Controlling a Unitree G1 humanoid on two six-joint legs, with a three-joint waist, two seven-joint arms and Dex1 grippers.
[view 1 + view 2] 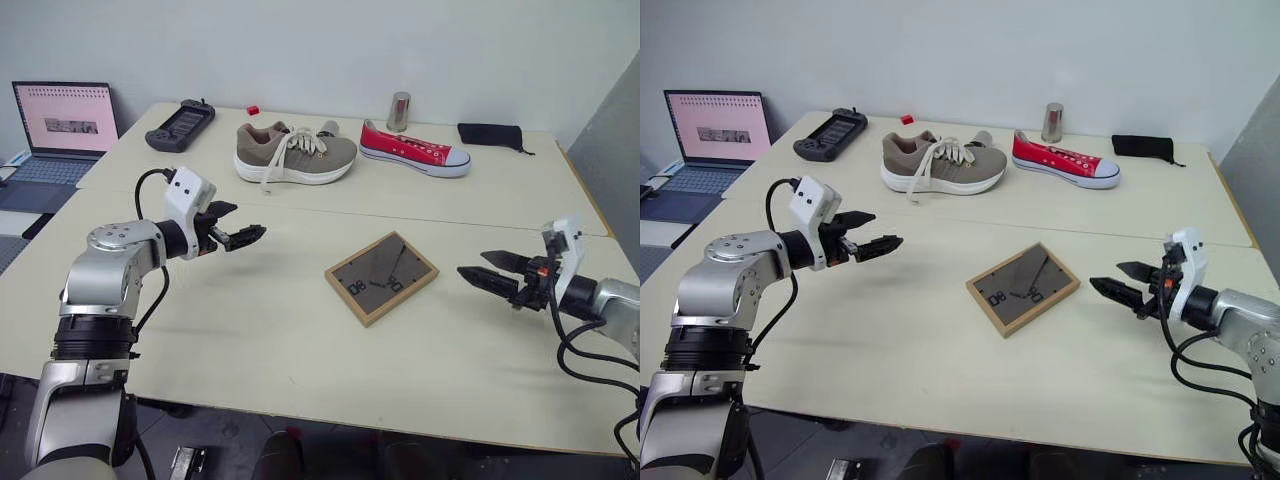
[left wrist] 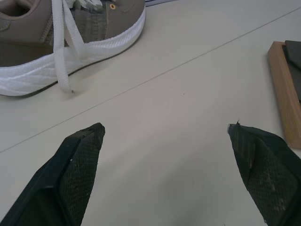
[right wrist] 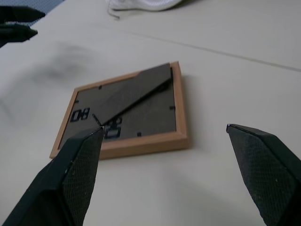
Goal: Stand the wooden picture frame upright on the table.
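Lying face-down at centre, the wooden picture frame awaits lifting; left gripper and right gripper hover wide open, empty, above the table.

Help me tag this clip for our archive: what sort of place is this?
Probably an office or lab room set up for testing: joined pale cream tables against a plain wall, an open laptop at one side, and unrelated props laid out, like a tan sneaker and a red canvas shoe.

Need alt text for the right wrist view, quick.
The wooden picture frame lies flat, back panel up, on the table, ahead of the open right gripper. A white shoe sole sits beyond.
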